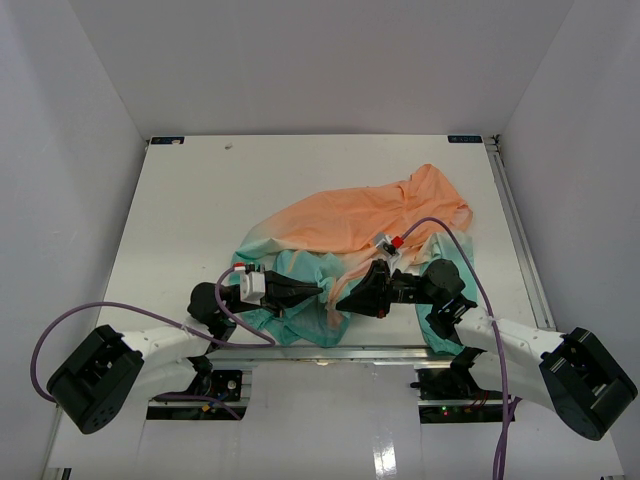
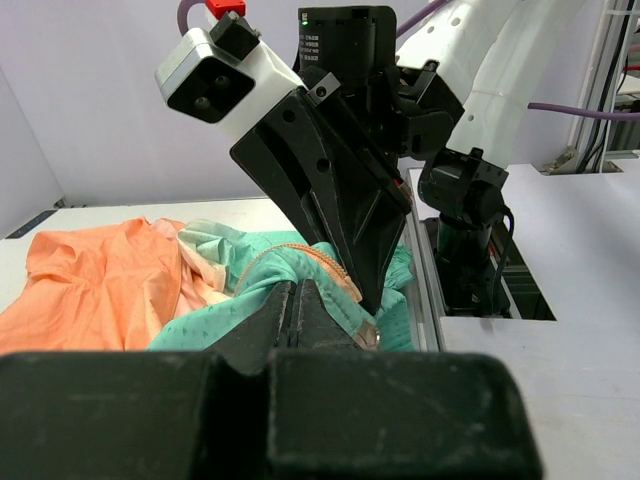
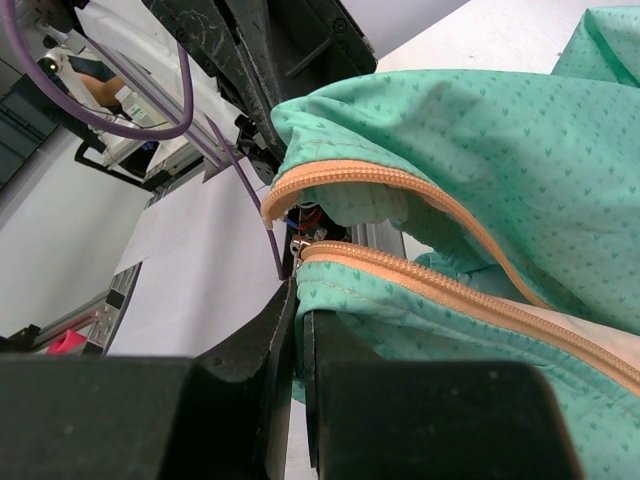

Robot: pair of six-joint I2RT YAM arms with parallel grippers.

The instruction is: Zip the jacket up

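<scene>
The jacket (image 1: 370, 215) lies crumpled on the white table (image 1: 200, 200), orange at the far end and teal near the arms. My left gripper (image 1: 318, 290) and right gripper (image 1: 342, 298) meet tip to tip at its near teal hem. In the left wrist view my left gripper (image 2: 296, 290) is shut on a teal fold beside the orange zipper tape (image 2: 335, 262), with a small metal piece (image 2: 366, 335) at its tip. In the right wrist view my right gripper (image 3: 298, 290) is shut on teal fabric just under one zipper tape (image 3: 450, 290). The other tape (image 3: 340, 178) arches apart above it.
The table's near metal rail (image 1: 330, 352) runs right under the hem. Purple cables (image 1: 80, 320) loop from both arms. White walls stand on three sides. The right arm's base (image 2: 470, 230) stands close behind the grippers in the left wrist view.
</scene>
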